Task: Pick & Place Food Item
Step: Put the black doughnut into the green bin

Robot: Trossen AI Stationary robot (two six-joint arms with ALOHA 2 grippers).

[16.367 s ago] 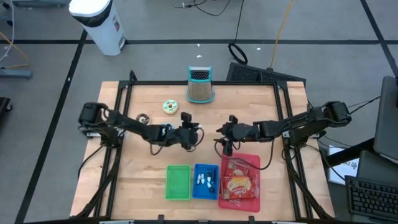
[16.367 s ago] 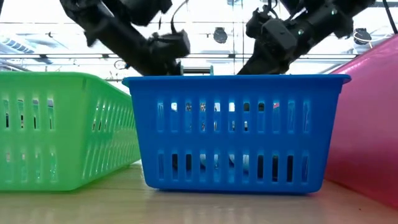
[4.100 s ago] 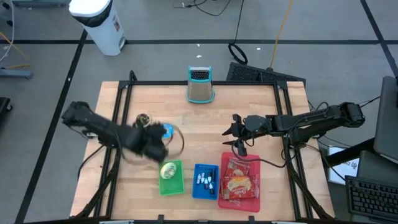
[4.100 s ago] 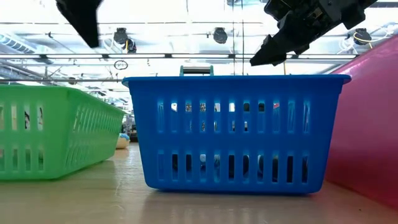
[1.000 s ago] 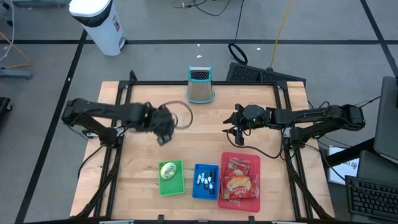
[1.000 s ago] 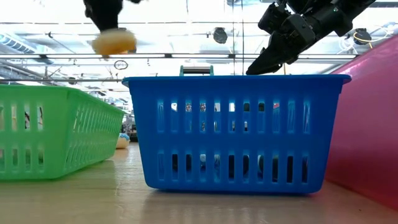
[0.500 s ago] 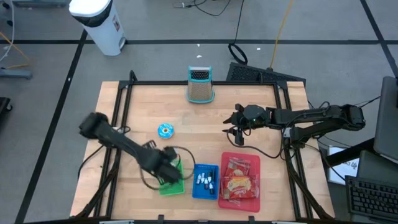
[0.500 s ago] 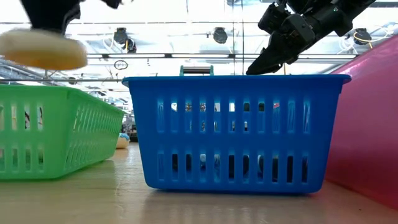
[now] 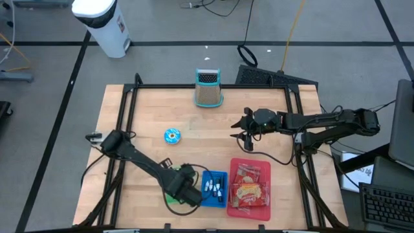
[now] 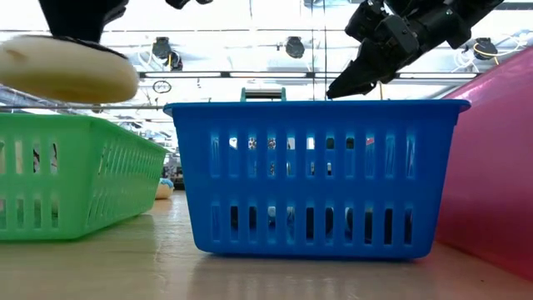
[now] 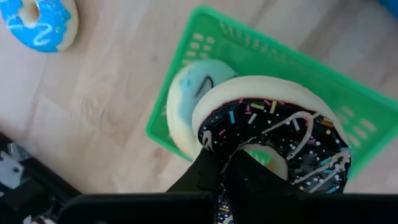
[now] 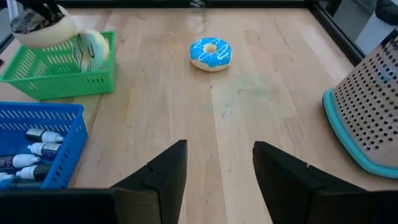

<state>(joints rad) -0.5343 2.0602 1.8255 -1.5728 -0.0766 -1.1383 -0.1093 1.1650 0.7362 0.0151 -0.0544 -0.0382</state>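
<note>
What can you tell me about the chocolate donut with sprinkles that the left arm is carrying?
The chocolate donut is a pale ring with dark icing, coloured sprinkles and white drizzle. The left gripper has its jaws shut on the rim, holding the donut in the air above the green basket, where a light-iced donut already lies. It touches nothing else.

Grey floor [image 9: 52, 97] crossed by dark tape lines around a light wooden table [image 9: 259, 103] on a black frame. White bin [image 9: 103, 22] standing off the far left corner. Black cables [image 9: 246, 52] and a yellow cord [image 9: 294, 29] trailing behind. Keyboard [image 9: 388, 207] and monitor edge [image 9: 402, 123] at right. Bright ceiling with round lamps [image 10: 293, 46] on rails overhead, seen from table height
</note>
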